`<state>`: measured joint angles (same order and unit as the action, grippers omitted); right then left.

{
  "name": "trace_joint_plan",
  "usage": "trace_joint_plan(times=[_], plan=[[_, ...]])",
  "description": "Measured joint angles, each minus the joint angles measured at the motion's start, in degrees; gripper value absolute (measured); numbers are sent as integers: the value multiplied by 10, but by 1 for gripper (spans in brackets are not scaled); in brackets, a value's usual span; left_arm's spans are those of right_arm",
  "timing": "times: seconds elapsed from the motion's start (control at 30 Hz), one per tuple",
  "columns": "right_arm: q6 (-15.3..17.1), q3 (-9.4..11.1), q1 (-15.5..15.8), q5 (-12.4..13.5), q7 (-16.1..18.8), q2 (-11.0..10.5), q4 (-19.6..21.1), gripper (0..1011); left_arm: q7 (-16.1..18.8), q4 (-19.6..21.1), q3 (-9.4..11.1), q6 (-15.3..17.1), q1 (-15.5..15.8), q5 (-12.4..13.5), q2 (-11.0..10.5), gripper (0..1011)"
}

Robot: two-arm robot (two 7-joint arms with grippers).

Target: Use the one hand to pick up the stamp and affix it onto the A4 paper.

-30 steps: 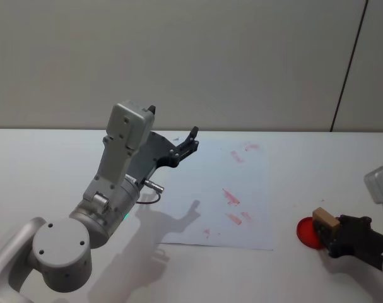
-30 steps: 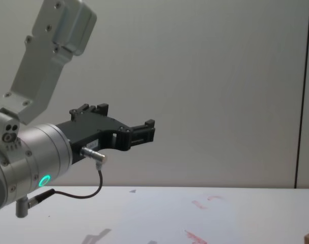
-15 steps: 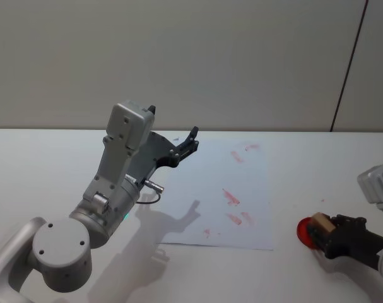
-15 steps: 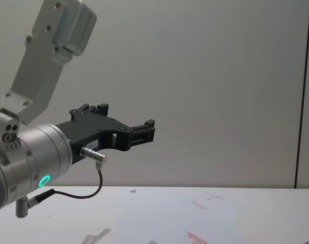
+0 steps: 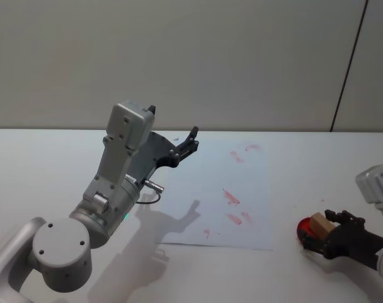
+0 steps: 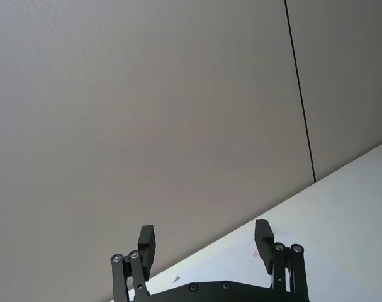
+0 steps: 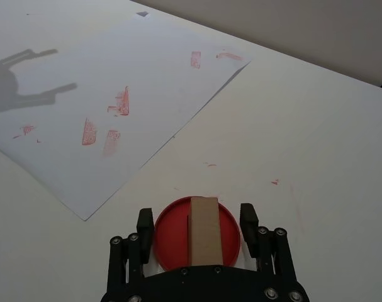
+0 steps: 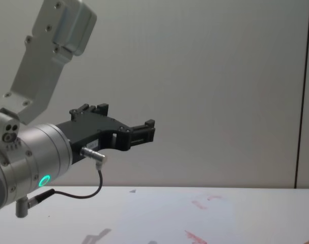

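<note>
The stamp (image 5: 320,222) is a small tan wooden block resting on a round red ink pad (image 5: 303,232) on the table, to the right of the A4 paper (image 5: 210,189). My right gripper (image 5: 320,230) is low at the pad and open. In the right wrist view its fingers (image 7: 145,220) stand either side of the pad with gaps to the stamp (image 7: 205,233). The A4 paper (image 7: 115,69) lies flat with a few red marks. My left gripper (image 5: 192,140) hangs open, raised above the paper's far left corner.
The left arm's grey housing (image 5: 125,145) and silver wrist with green light (image 8: 37,162) fill the left side. A beige wall runs behind the white table (image 5: 46,158). Small red smudges (image 7: 275,182) mark the table beside the pad.
My right gripper came down with the stamp, set it on the red pad and opened its fingers. The left arm has not moved.
</note>
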<state>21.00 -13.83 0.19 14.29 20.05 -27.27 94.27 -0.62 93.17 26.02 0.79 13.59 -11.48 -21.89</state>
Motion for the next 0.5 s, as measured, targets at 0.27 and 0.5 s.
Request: trace_joint_plan(times=[0.27, 0.5], plan=[[-8, 0, 0, 3, 1, 1, 0, 998, 0, 0, 0, 0, 0, 0, 0, 1003], [-41, 3, 1, 16, 1, 2, 1, 1001, 0, 0, 0, 0, 0, 0, 0, 1003]])
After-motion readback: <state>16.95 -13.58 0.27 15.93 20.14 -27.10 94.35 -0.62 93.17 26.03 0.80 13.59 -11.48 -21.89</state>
